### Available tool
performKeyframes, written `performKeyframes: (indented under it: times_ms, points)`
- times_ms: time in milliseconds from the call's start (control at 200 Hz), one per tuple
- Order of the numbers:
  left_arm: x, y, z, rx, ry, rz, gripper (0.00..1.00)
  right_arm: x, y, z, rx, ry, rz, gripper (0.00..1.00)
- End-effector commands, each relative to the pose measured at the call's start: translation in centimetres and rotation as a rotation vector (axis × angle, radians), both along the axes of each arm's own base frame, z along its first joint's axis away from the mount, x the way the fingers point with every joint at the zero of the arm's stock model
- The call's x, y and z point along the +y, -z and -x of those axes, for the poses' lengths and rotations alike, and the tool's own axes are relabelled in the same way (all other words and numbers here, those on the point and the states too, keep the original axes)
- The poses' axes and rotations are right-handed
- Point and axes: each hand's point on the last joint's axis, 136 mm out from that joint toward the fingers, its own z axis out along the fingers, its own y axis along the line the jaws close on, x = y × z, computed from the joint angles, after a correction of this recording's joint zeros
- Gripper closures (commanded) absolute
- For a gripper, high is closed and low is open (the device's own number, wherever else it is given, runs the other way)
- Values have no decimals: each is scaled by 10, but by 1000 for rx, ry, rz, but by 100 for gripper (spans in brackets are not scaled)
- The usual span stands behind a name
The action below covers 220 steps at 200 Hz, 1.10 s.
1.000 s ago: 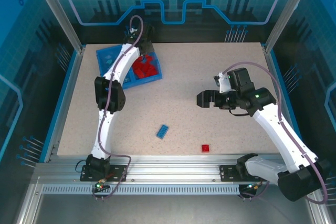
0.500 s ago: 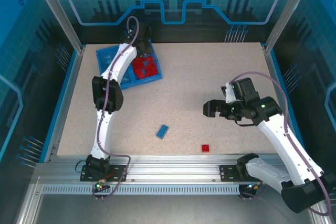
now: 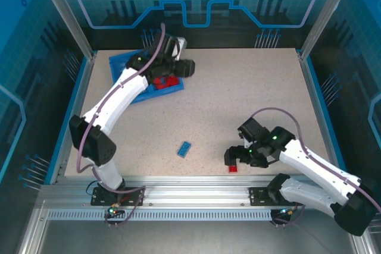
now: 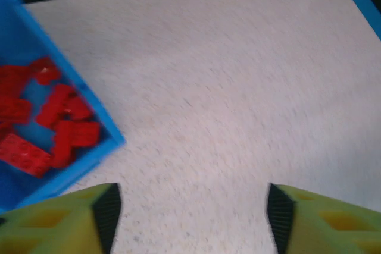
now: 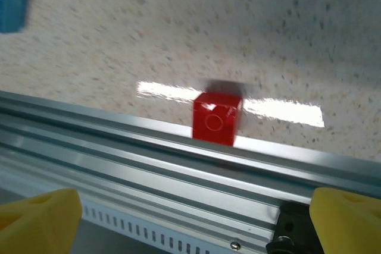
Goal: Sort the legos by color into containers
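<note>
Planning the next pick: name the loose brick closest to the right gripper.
The red brick, right beside the right gripper; the blue brick lies farther off to the left.

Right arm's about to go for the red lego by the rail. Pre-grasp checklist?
1. Right gripper open: ok, fingers wide apart.
2. Red lego centred between them: ok.
3. Clearance from the rail: cannot tell, lego sits right at its edge.
4. Left gripper empty: ok, open.
5. Tray access: not ok, left arm lies across it.
</note>
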Motion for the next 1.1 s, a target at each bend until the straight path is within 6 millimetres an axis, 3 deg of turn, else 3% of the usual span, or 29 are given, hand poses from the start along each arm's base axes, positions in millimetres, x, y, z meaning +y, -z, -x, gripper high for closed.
performKeyframes:
  times_ms: [0, 90, 185, 275, 480, 665, 820, 900, 1096]
  points:
    - [-28, 10, 55, -13, 342, 18, 19, 5, 15, -9, -25, 80, 43, 4]
    - [-33, 11, 96, -38, 498, 48, 8, 11, 31, -9, -2, 59, 85, 6]
    - [-23, 23, 117, -57, 542, 20, 1, 18, 45, -10, 26, 33, 114, 9]
    - [-10, 36, 132, -55, 571, -39, 1, 23, 52, -14, 26, 1, 146, 15]
    - [2, 50, 169, -62, 659, -55, 1, 20, 78, -13, 90, -47, 268, 41]
    - [9, 53, 177, -131, 650, -53, 1, 26, 82, -15, 87, -119, 331, 63]
    - [12, 48, 177, -163, 643, -60, 1, 32, 69, -25, 37, -179, 319, 82]
    - [15, 43, 174, -206, 620, -69, 1, 41, 55, -38, -9, -216, 288, 85]
    - [27, 10, 171, -359, 520, -57, 1, 96, -10, -109, -214, -325, 166, 85]
